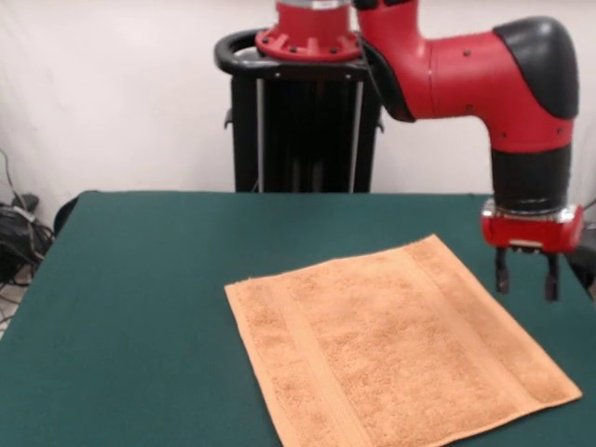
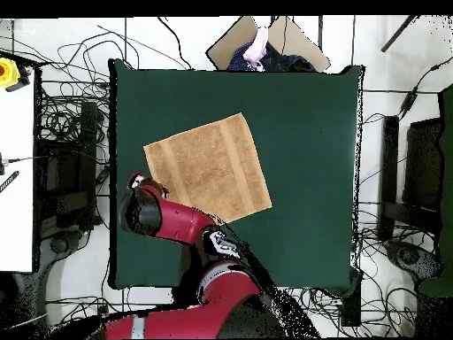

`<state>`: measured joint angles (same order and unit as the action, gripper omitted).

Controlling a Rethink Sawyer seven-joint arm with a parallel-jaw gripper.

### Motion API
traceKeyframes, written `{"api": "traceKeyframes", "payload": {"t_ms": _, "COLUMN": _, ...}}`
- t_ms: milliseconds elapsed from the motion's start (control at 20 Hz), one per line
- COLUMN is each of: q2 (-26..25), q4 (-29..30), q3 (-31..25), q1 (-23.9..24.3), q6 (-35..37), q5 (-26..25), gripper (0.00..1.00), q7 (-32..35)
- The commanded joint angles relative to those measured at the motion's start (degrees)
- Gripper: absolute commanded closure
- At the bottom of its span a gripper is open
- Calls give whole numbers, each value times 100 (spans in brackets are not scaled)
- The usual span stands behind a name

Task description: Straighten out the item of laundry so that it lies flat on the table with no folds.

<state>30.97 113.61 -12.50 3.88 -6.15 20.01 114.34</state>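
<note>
The orange-tan towel (image 1: pixel 391 345) lies spread flat on the dark green table (image 1: pixel 140 279), turned at an angle, with band stripes near two edges. I see no folds in it. Its near corner runs off the picture's bottom edge. My gripper (image 1: pixel 527 281) hangs above the table just off the towel's right edge, fingers (image 1: pixel 503 277) apart and holding nothing. In the overhead view the towel (image 2: pixel 208 168) lies left of the middle of the table (image 2: pixel 301 177), and my wrist (image 2: pixel 142 208) stands over the table by the towel's lower left corner.
The black pedestal (image 1: pixel 303 121) stands behind the table's far edge. Cables (image 1: pixel 19 237) lie on the floor at the left. A cardboard box with cloths shows at the table's far side in the overhead view. A white table (image 2: pixel 18 177) stands at the left.
</note>
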Motion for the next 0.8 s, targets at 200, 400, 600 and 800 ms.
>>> {"api": "traceKeyframes", "payload": {"t_ms": 200, "q2": -230, "q4": -833, "q3": 1820, "q1": -525, "q6": 202, "q5": 16, "gripper": 0, "q7": 92}}
{"api": "traceKeyframes", "payload": {"t_ms": 400, "q2": -220, "q4": -823, "q3": 2017, "q1": -585, "q6": 84, "q5": -188, "gripper": 0, "q7": 148}}
{"api": "traceKeyframes", "payload": {"t_ms": 600, "q2": -311, "q4": -880, "q3": 1878, "q1": -435, "q6": 131, "q5": -357, "gripper": 0, "q7": 263}}
{"api": "traceKeyframes", "payload": {"t_ms": 800, "q2": -425, "q4": -1358, "q3": 2164, "q1": -849, "q6": 609, "q5": 18, "gripper": 0, "q7": 399}}
